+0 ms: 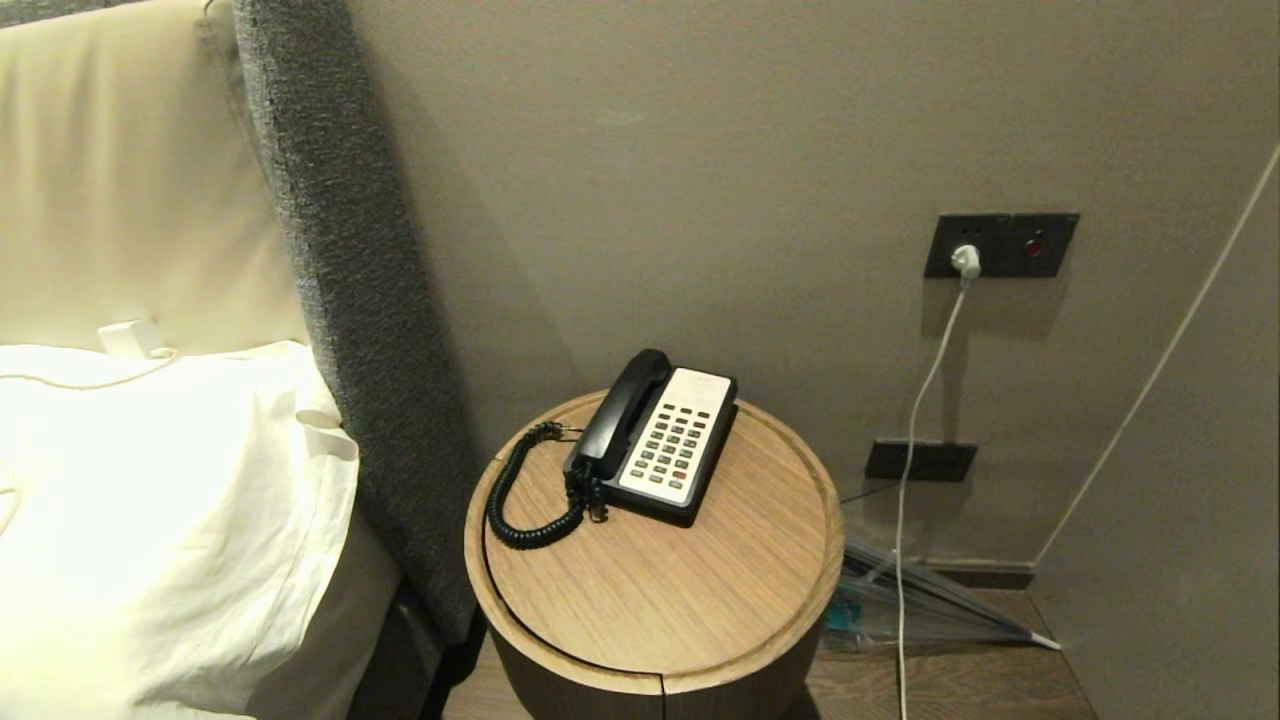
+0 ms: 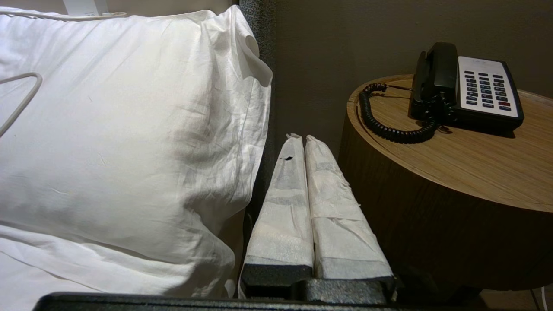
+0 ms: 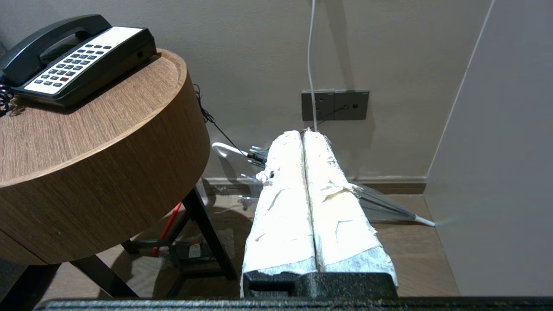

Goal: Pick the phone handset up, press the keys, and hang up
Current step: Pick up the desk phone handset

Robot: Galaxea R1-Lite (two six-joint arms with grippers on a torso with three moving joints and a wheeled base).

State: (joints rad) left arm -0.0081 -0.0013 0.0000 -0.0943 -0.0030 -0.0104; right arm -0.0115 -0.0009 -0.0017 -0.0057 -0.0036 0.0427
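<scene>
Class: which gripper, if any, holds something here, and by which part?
Neither. The left gripper and right gripper are shut on nothing; the phone handset lies on its base.

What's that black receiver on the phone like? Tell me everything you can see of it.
The phone handset is a long, curved piece of glossy black plastic with bulging ends. It lies in its cradle along the left side of the phone base, beside the keypad, on the round wooden table. A black coiled cord loops from its near end across the tabletop. Nothing grips it.
</scene>
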